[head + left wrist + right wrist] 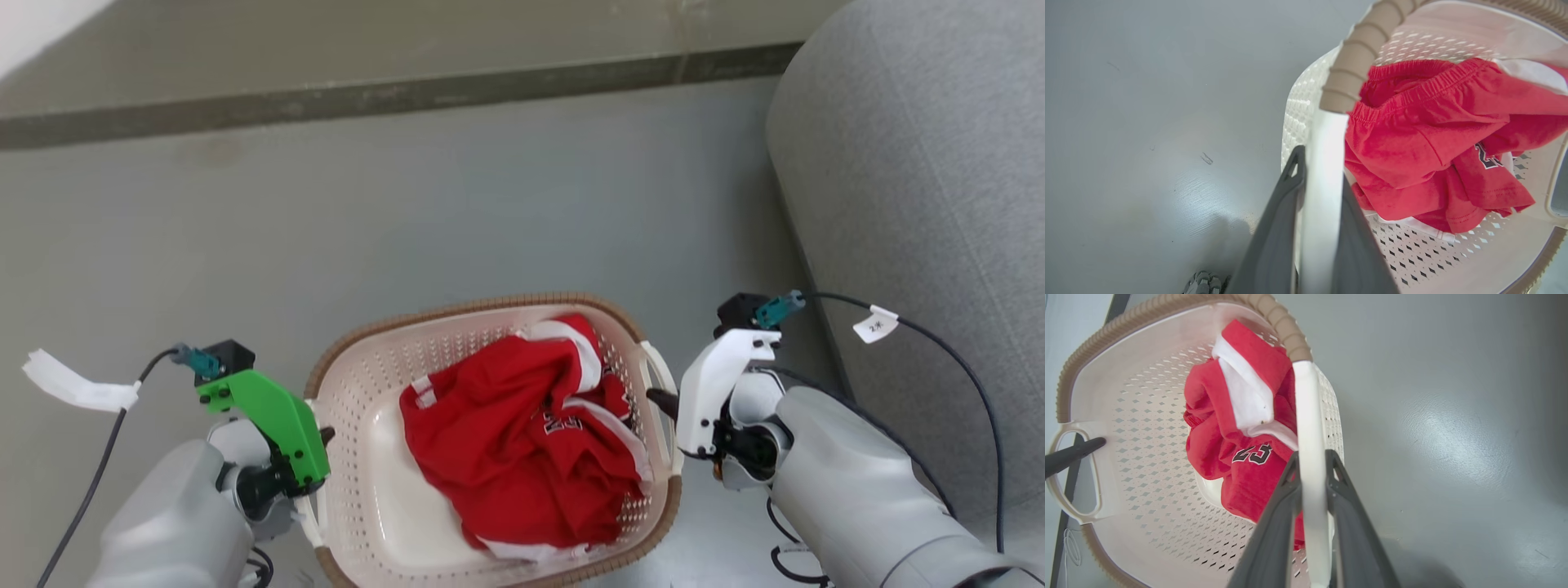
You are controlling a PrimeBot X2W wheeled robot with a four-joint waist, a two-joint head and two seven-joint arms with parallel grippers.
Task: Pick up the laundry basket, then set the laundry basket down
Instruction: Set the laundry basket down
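The laundry basket [457, 314], cream with perforated walls and a brown woven-look rim, sits low in the middle of the head view. A crumpled red and white garment [522, 441] lies inside it. My left gripper [325, 437], under a green housing, is shut on the basket's left white handle [1323, 155], one dark finger on each side. My right gripper [663, 402], under a white housing, is shut on the right white handle [1308, 428] in the same way. The left gripper's finger [1073, 453] pokes through the far handle in the right wrist view. Whether the basket touches the floor I cannot tell.
A large grey upholstered piece [922, 204] stands close on the right, just beyond my right arm. A dark strip [392, 94] crosses the grey floor [408, 220] at the back. Black cables with white tags [875, 325] trail from both wrists.
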